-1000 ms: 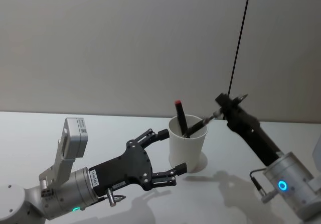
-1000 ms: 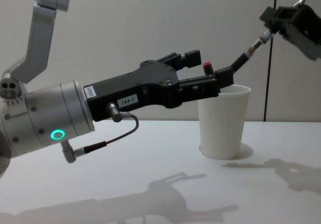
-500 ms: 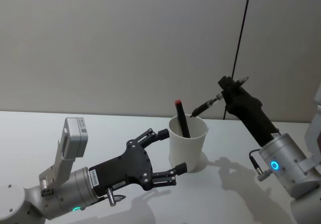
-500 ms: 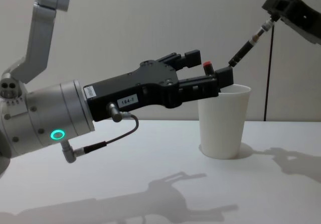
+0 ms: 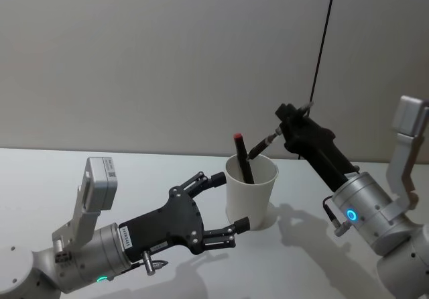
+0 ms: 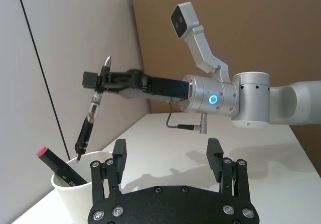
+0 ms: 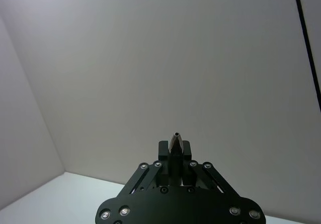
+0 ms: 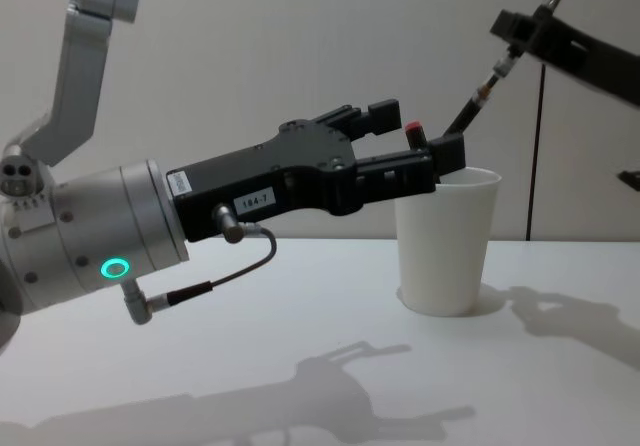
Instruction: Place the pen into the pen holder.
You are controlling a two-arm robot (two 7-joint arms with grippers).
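Right pincer (image 5: 287,126) is raised above and to the right of the pen holder (image 5: 251,193), fingers pinched on the upper end of a dark pen (image 5: 263,146). Pen hangs tilted, lower tip pointing down toward the cup mouth and, in the head view, lying over the rim; the left wrist view puts the tip (image 6: 79,153) just above the rim, and whether it touches cannot be told. Right wrist view shows the pen's top end (image 7: 175,142) standing up between the closed fingers. Left pincer (image 5: 224,205) is low on the left, fingers spread wide, one finger (image 5: 216,178) beyond the cup's left side and the other (image 5: 238,226) just in front of it; contact with the cup wall cannot be told. Pen holder, a plain white paper cup, stands upright on the white desk (image 5: 40,178). A second marker with a red cap (image 5: 241,157) leans inside it, cap clear of the rim. In the chest view the left pincer (image 8: 415,151) partly covers the cup's upper left edge.
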